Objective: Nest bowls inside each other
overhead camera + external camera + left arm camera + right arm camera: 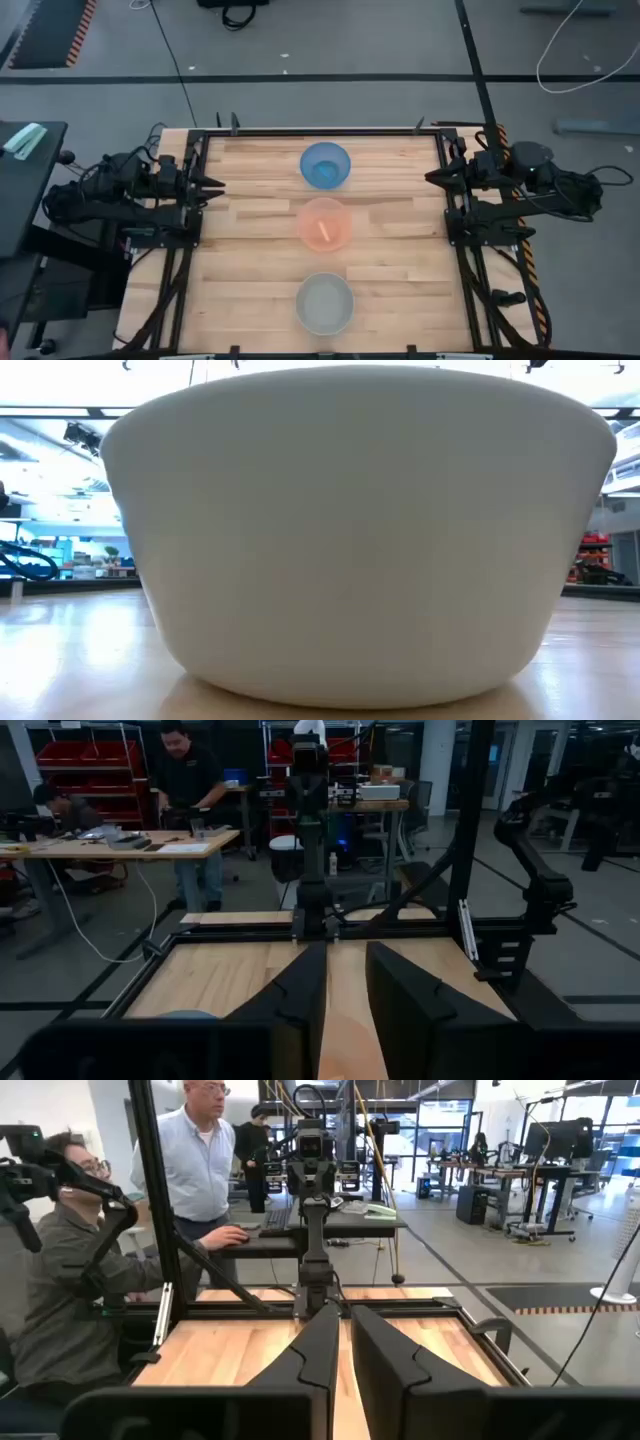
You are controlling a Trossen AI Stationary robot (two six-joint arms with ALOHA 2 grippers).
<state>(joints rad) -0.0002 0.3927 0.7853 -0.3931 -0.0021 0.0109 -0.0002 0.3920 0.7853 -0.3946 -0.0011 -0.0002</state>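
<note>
Three bowls stand upright in a row down the middle of the table in the high view: the translucent blue bowl [325, 165] nearest the far edge, the salmon-orange bowl [325, 224] in the middle, the pale grey-green bowl [324, 304] nearest the near edge. Each rests on its base on the wood. The grey-green bowl [360, 540] fills the low view. My left gripper [216, 185] waits at the table's left edge and my right gripper [432, 177] at the right edge, both far from the bowls. A narrow gap shows between the fingers of the left gripper [345, 1010] and of the right gripper [345, 1365].
A black metal frame [445, 160] runs around the wooden table. Bare wood lies between each gripper and the row of bowls. People stand and sit at desks in the room beyond the table [200, 1160], away from the arms.
</note>
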